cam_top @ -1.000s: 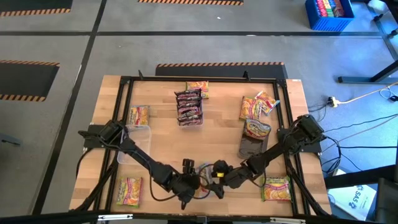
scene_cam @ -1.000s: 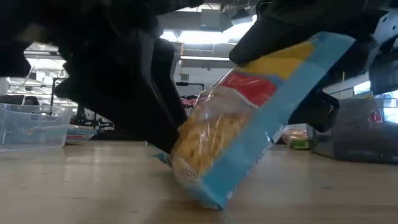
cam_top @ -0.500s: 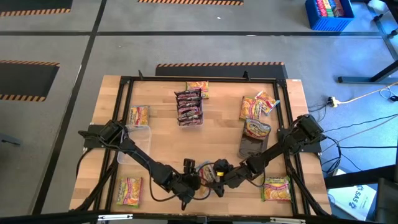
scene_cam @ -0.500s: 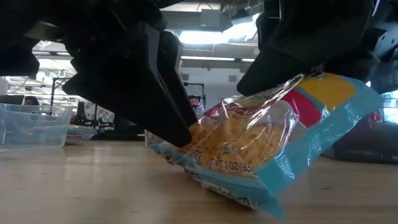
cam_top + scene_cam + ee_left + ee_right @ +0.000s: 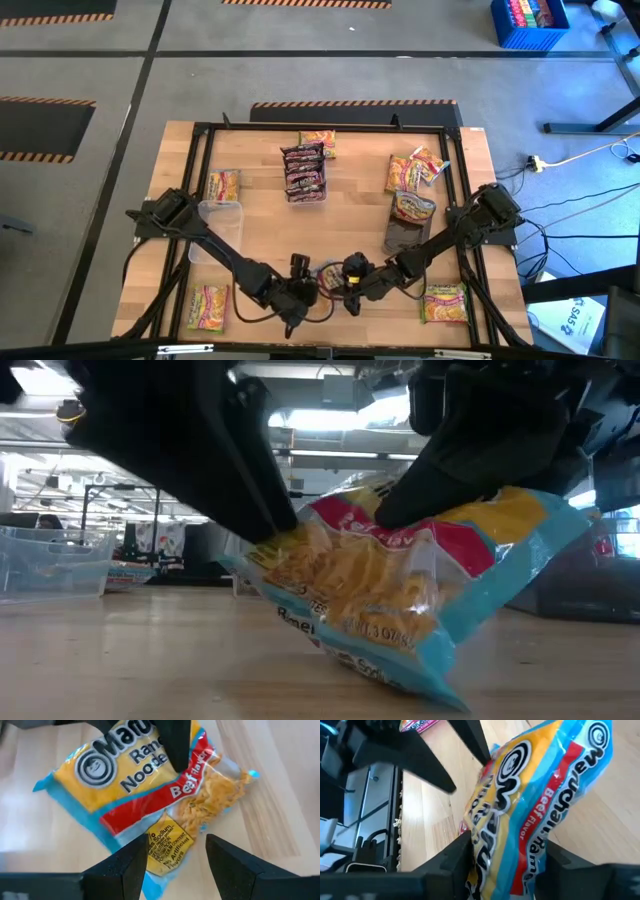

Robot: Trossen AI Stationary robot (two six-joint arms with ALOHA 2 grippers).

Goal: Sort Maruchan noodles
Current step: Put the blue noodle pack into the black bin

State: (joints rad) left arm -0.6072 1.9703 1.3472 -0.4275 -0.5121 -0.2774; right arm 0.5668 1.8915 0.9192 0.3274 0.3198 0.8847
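Note:
A light blue Maruchan noodle packet (image 5: 328, 278) with a yellow and red front sits between my two grippers near the middle of the table's near edge. My left gripper (image 5: 175, 851) is part open around one end of it. My right gripper (image 5: 507, 856) is shut on it from the other side. In the low view the packet (image 5: 400, 590) slants, left end raised. Maroon packets (image 5: 304, 172) stand in a clear bin at the far middle. Other packets lie loose on the table or sit in a bin at the right. My left gripper has the packet's end with the small yellow label (image 5: 167, 842) between its two fingers, coming from the table's left. That end (image 5: 262, 552) is raised off the table. My right gripper pinches the packet's opposite part (image 5: 506, 851) between its two fingers, the wrapper filling the gap. One finger (image 5: 425, 485) lies on the printed upper face, slanting down from the right. I cannot tell whether the low corner (image 5: 440, 695) touches the table.
An empty clear bin (image 5: 220, 215) stands at the left and a dark bin (image 5: 405, 232) at the right. Yellow-green packets (image 5: 207, 305) (image 5: 445, 300) lie at both near corners, and yellow-pink ones (image 5: 222, 185) (image 5: 318, 140) farther back. A black frame (image 5: 200, 140) rims the table.
The blue packet has tipped from standing steeply on its lower end to a flatter slant, printed face up. The end by my left gripper has risen off the table. My right gripper has come down onto the packet's upper face.

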